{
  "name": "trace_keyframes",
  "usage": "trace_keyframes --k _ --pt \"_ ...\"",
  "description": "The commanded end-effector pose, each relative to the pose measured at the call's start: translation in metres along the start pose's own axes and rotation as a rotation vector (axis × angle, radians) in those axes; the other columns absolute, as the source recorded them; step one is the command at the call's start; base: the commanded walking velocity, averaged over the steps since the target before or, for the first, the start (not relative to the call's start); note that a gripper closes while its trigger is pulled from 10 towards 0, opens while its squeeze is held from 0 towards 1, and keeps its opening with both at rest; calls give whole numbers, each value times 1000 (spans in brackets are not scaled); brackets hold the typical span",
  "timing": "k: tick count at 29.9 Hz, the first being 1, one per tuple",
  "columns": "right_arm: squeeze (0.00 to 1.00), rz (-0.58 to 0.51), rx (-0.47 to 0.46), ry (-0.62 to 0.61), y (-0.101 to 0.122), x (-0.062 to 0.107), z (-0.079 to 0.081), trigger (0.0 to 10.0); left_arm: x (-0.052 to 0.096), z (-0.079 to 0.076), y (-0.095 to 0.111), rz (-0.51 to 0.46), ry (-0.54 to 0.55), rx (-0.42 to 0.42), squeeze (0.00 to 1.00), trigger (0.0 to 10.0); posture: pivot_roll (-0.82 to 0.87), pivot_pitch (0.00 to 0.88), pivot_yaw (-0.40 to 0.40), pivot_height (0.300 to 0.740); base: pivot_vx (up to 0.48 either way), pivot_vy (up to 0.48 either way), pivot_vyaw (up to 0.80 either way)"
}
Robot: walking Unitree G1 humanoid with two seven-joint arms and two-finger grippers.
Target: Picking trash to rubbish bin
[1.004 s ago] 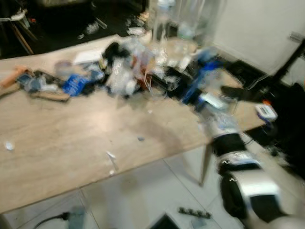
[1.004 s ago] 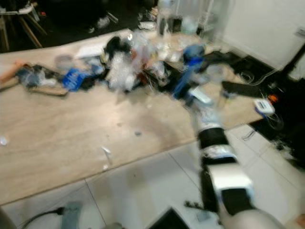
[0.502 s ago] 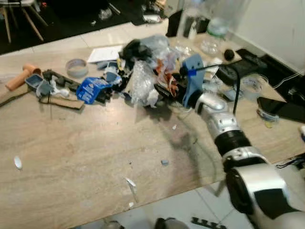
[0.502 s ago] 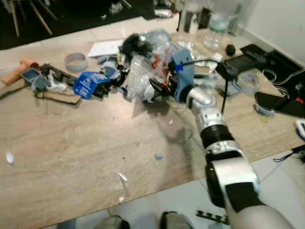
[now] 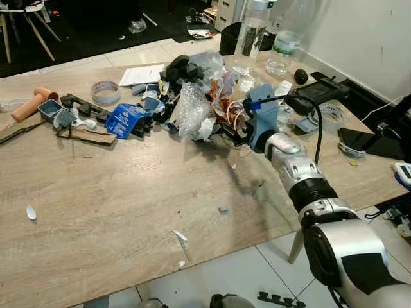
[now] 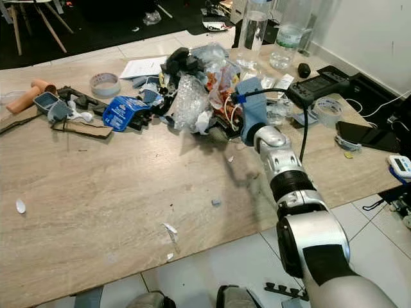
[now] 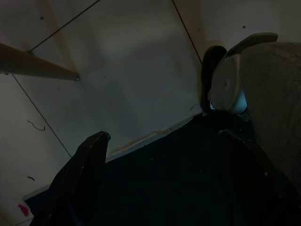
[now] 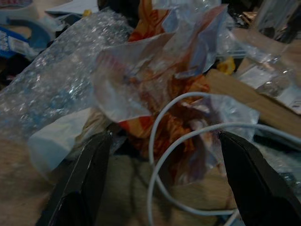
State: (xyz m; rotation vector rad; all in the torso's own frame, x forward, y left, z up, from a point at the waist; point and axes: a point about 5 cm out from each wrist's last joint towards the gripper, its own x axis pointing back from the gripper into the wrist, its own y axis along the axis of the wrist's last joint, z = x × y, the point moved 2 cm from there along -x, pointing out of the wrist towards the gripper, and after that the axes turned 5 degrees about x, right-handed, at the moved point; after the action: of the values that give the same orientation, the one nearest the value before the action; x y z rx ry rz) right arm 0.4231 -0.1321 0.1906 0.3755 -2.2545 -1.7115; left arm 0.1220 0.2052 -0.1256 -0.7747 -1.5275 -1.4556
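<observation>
Just ahead of the right gripper (image 8: pixel 160 188), fingers spread wide and empty, lies the orange-and-clear wrapper (image 8: pixel 160 103) beside bubble wrap (image 8: pixel 61 89), a white cable (image 8: pixel 178 141) looping between; reaching stage, I judge; next, advance and close on the wrapper, avoiding the cable; left gripper (image 7: pixel 160 188) hangs idle, open

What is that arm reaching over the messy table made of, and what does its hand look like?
The right arm is a chain of rounded silver shells with black bands at the joints. Near the wrist sits a blue block, and a thin black cable loops over it. The right hand has two long black fingers. The left hand looks alike.
</observation>
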Motion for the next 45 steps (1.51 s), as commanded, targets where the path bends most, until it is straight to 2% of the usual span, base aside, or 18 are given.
trace_keyframes --k 1,7,9,30,31,33,34,41,45 --pt "0 33 14 -15 -3 0 -3 10000 2 -11 -17 57 -41 3 0 10000 -7 109 -37 740 0 0 0" --pt "0 69 -17 -29 -12 1 -4 10000 2 -11 -17 56 -43 2 0 10000 -5 115 -37 740 0 0 0" --pt "0 96 -50 -2 -20 1 2 10000 3 -10 -18 59 -43 -6 0 10000 -1 125 -29 740 0 0 0" --pt "0 58 -113 25 -21 3 5 10000 6 0 -32 98 -30 -58 0 10000 15 180 28 740 0 0 0" --pt "0 57 -118 31 -22 3 5 4039 6 1 -33 98 -30 -62 0 10000 14 181 31 740 0 0 0" --pt "0 56 -121 36 -22 3 5 4039 6 1 -33 97 -30 -66 0 10000 14 181 31 740 0 0 0" --pt "0 56 -121 41 -22 3 6 0 6 1 -33 96 -31 -69 0 10000 14 181 31 740 0 0 0" --pt "0 57 -110 58 -21 4 6 0 6 1 -32 87 -34 -76 0 10000 6 169 27 740 0 0 0" --pt "0 36 -106 36 -16 3 1 0 6 0 -29 81 -35 -74 0 10000 5 163 27 740 0 0 0"
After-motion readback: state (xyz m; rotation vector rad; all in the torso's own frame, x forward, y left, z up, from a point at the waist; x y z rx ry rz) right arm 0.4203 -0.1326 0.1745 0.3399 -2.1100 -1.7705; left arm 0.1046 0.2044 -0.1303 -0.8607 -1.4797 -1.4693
